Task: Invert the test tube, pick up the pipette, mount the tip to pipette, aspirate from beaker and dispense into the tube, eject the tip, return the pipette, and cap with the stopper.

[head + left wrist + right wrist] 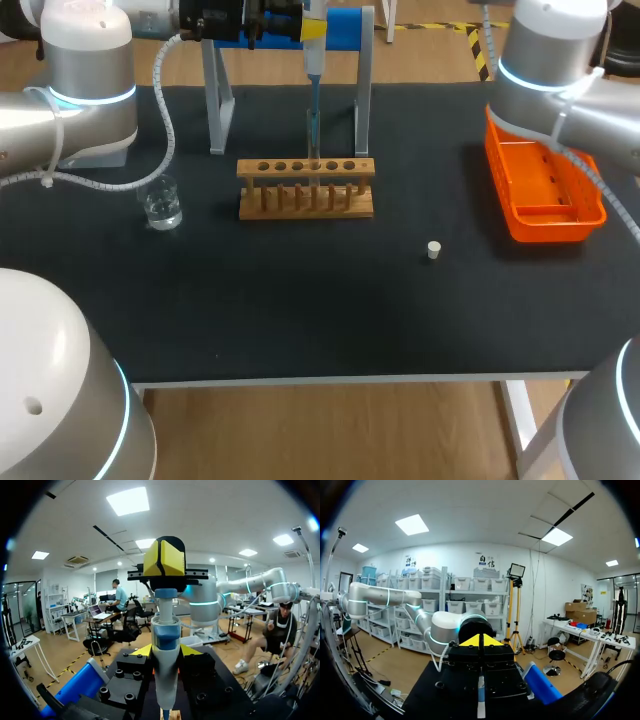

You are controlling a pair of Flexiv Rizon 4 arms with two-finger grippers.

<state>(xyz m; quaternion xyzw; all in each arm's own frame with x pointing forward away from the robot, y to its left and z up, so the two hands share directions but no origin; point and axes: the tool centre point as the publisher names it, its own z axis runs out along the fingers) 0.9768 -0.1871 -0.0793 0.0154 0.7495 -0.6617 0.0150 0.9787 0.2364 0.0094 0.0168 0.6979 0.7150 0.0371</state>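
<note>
My left gripper (303, 27) is shut on the white-and-blue pipette (312, 60), held upright at the back of the table. In the left wrist view the pipette (165, 670) stands between the yellow fingertips (142, 651). Its thin tip (313, 105) points down into the mouth of the clear test tube (313, 140), which stands upright in the wooden rack (305, 200). A glass beaker (162, 204) with clear liquid sits left of the rack. The small white stopper (434, 250) lies on the mat, right of the rack. My right gripper (481, 642) is shut on nothing, up off the table.
The pipette stand, a blue bar (345, 28) on grey legs (218, 100), rises behind the rack. An orange tray (540, 190) lies at the right edge under my right arm. The table's front edge (330, 380) runs along the near side of the black mat.
</note>
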